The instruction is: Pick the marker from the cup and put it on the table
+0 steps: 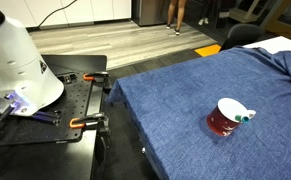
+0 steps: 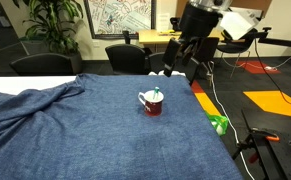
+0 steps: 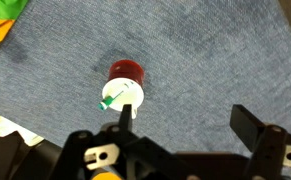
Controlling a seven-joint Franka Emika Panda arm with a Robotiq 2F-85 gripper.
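The small dark red cup (image 1: pixel 222 120) stands upright on the blue cloth table (image 1: pixel 185 90), near the table's edge in an exterior view (image 2: pixel 151 106). The marker (image 2: pixel 155 94) stands in the cup with its green end above the rim. In the wrist view the cup (image 3: pixel 128 71) and the marker (image 3: pixel 112 99) lie below the gripper, close to one finger. My gripper (image 3: pixel 185 122) is open and empty, held above the table and apart from the cup. It also shows in an exterior view (image 2: pixel 188 66), beyond the cup.
The black metal bench (image 1: pixel 75 105) with orange clamps carries the white robot base (image 1: pixel 15 60) beside the table. A green object (image 2: pixel 219 124) and cables lie on the floor by the table edge. Office chairs (image 2: pixel 130 58) stand behind the table.
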